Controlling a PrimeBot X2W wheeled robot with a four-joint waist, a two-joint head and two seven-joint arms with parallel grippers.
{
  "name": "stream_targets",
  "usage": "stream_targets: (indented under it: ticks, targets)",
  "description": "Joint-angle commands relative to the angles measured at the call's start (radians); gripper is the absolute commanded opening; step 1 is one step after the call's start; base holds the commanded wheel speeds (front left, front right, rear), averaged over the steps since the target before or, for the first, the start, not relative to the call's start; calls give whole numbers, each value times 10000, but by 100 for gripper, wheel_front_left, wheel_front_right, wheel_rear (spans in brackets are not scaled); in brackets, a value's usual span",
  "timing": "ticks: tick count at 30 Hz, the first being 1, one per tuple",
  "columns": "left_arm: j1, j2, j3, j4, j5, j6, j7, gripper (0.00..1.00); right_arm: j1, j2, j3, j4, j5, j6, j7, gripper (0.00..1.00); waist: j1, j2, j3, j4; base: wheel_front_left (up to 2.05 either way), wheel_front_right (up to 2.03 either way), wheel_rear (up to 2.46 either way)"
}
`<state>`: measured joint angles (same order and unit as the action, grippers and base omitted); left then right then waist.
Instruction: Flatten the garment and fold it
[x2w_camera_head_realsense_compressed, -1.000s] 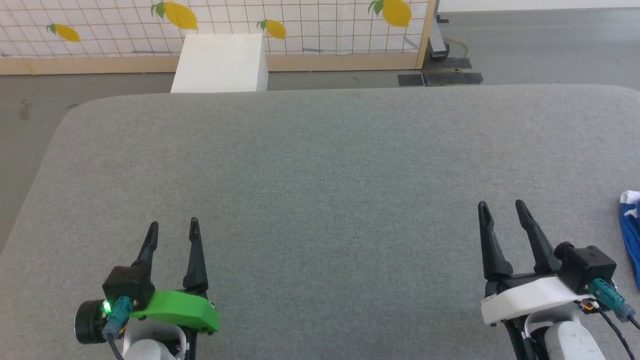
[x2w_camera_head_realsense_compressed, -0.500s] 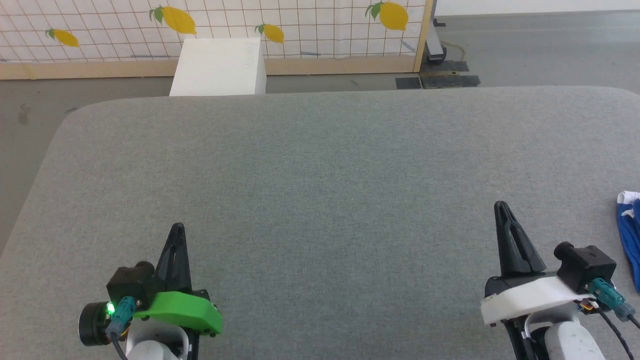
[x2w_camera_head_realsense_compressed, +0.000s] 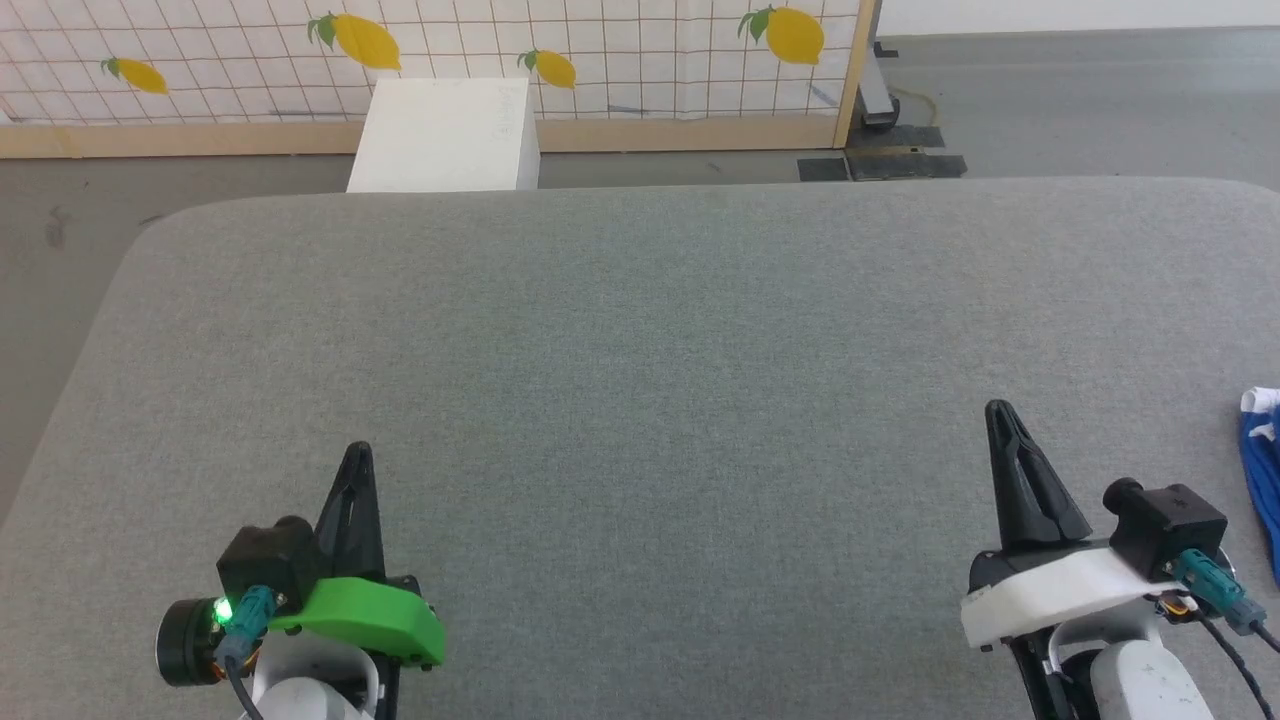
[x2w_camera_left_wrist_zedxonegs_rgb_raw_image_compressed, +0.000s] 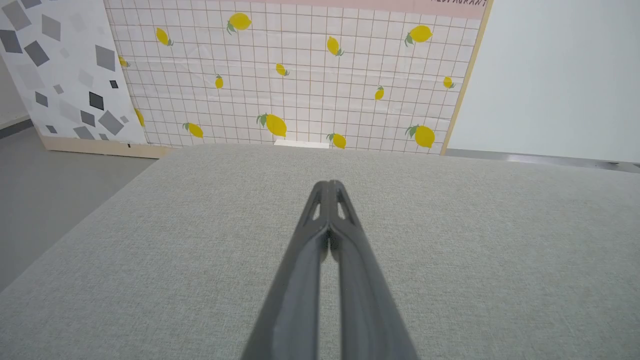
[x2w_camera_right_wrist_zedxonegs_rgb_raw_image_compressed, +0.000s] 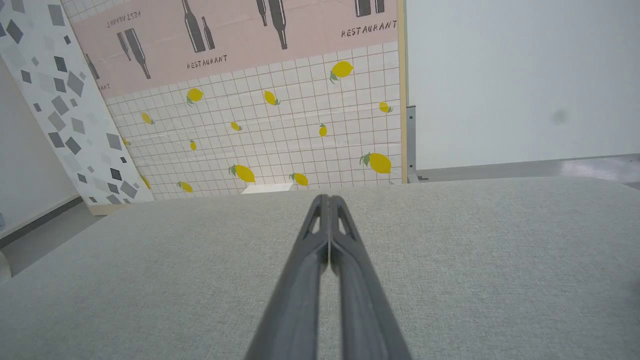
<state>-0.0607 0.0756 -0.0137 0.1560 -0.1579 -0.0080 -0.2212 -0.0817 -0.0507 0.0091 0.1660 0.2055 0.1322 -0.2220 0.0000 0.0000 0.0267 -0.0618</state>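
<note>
Change: left gripper (x2w_camera_head_realsense_compressed: 357, 455) and right gripper (x2w_camera_head_realsense_compressed: 1000, 412) had their fingers spread a second ago; now each pair is pressed together into a single point.
Bench (x2w_camera_head_realsense_compressed: 640, 330): grey fabric top with rounded far corners, taking up most of the head view.
Screen (x2w_camera_head_realsense_compressed: 620, 50): white grid pattern with yellow lemons and a wooden frame, standing on the floor beyond the bench.
Box (x2w_camera_head_realsense_compressed: 440, 135): white, between the screen and the bench's far edge.
Right gripper: lower right, fully closed with nothing between the fingers, which point away over the bench.
Left gripper: lower left, green cover, also fully closed and holding nothing.
Garment (x2w_camera_head_realsense_compressed: 1262, 470): blue with white trim, lying on the bench at the right edge of the head view, cut off by the frame, to the right of the right gripper and not touching it.
</note>
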Motion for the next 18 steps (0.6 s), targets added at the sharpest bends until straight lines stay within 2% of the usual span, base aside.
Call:
stream_targets:
  ticks: [1, 18]
  targets:
    - [95, -21, 17, -67, 89, 13, 53, 0, 125, 1, -2, -89, -115, -2, 72, 0, 0, 0, -5, 10, 0, 0, 0]
    - [176, -58, 36, -303, 324, 23, 394, 0, 234, 1, -16, -337, -421, -4, 411, 0, 0, 0, -46, 106, 0, 0, 0]
